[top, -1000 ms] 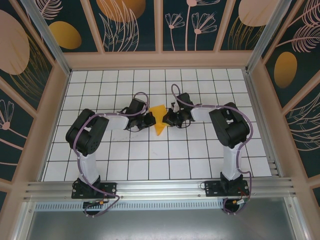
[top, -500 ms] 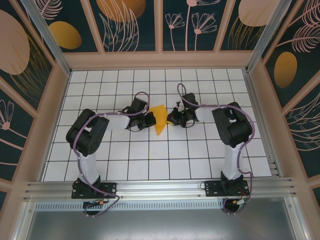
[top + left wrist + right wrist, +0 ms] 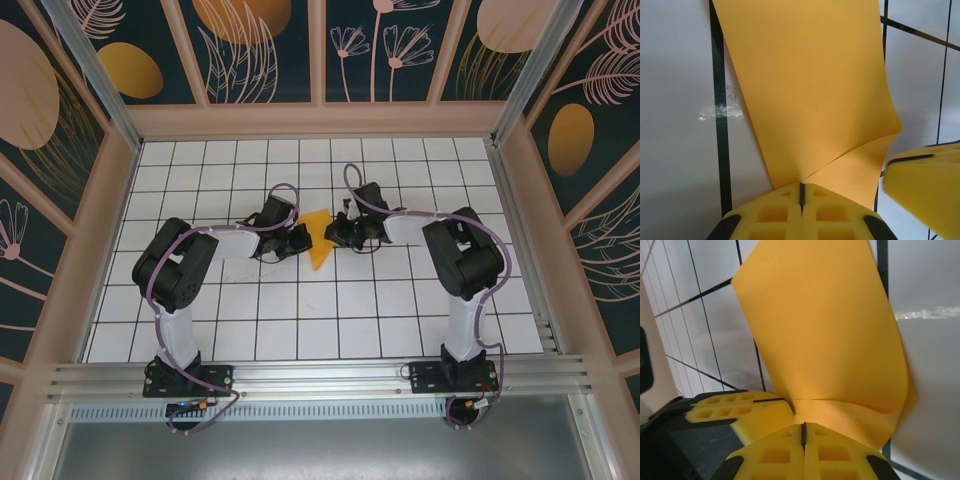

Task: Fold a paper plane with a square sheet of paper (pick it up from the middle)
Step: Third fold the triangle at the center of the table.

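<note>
Two-sided pinch: paper (image 3: 318, 240) between left gripper (image 3: 801, 190), right gripper (image 3: 803, 429).

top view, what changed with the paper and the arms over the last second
The right pincer swung slightly right, then came back left, and the far edge of the sheet of paper shifted a little with it. The left pincer stayed put; both stayed shut on the sheet.

Overhead camera looks down from behind — wrist cameras hug the paper (image 3: 805, 90).
</note>
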